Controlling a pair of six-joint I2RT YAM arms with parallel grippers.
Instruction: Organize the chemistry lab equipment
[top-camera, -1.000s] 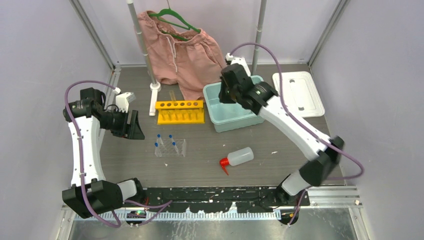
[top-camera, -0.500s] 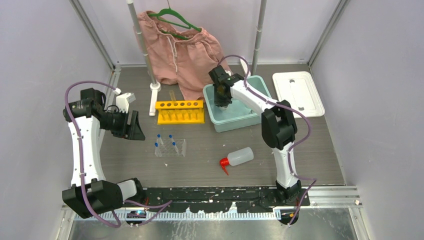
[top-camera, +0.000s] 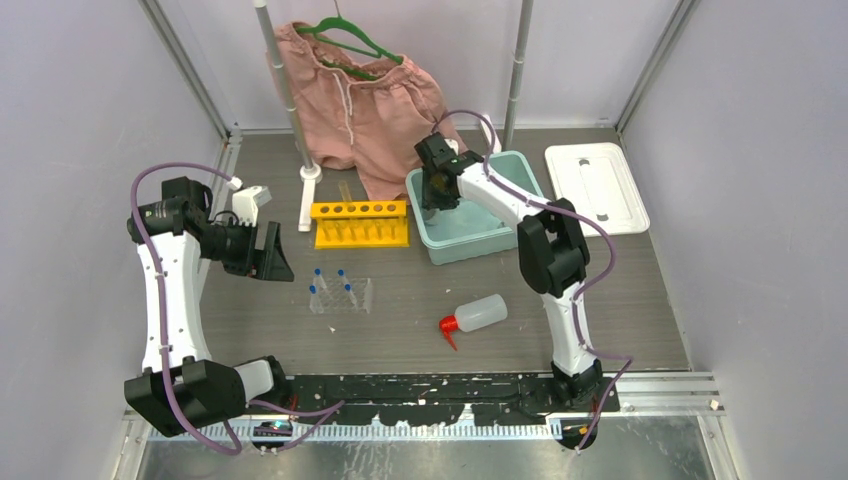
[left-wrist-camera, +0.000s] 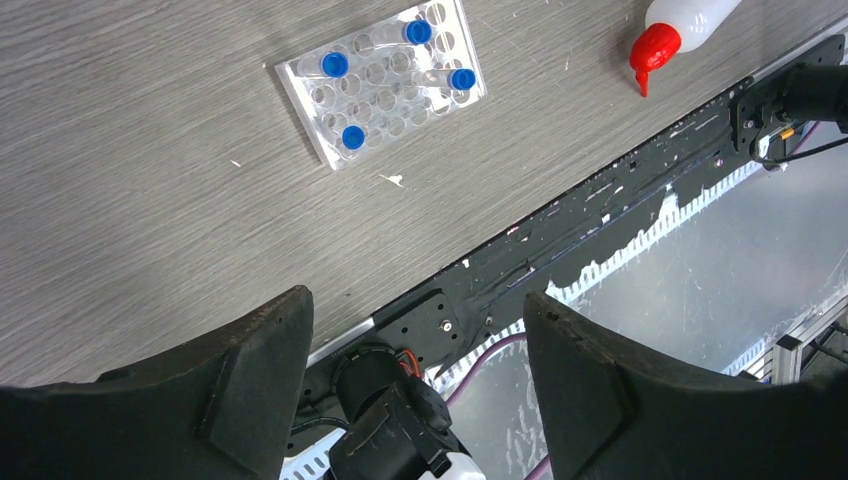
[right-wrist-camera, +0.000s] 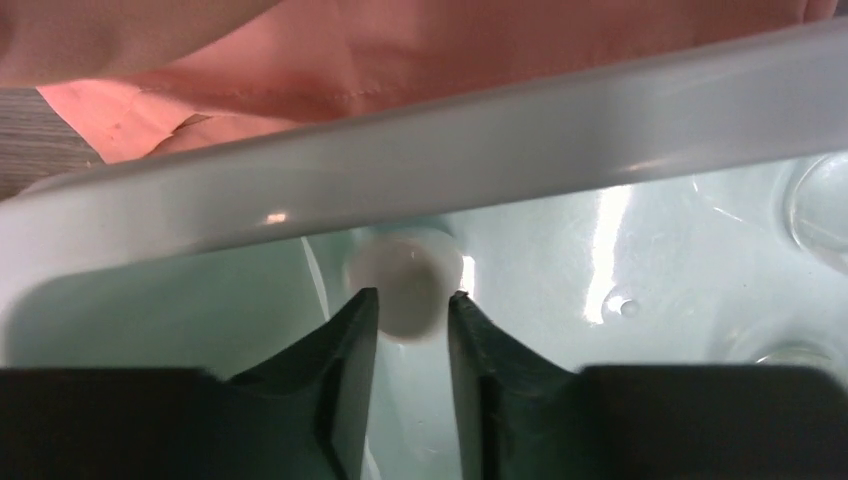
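My right gripper reaches down into the far left corner of the teal bin. In the right wrist view its fingers are partly open above the tiny white cup, just below the bin's rim. A clear beaker shows at the right edge. My left gripper is open and empty, held above the table at the left. The clear rack with several blue-capped vials stands mid-table. The yellow rack holds a glass tube. The white squeeze bottle lies on its side.
Pink shorts on a green hanger drape from a stand and touch the bin's far rim. A white lid lies at the back right. The black rail runs along the table's near edge.
My right arm has swung in and lowered its gripper into the bin's far left corner, above the white cup. The left arm has hardly moved.
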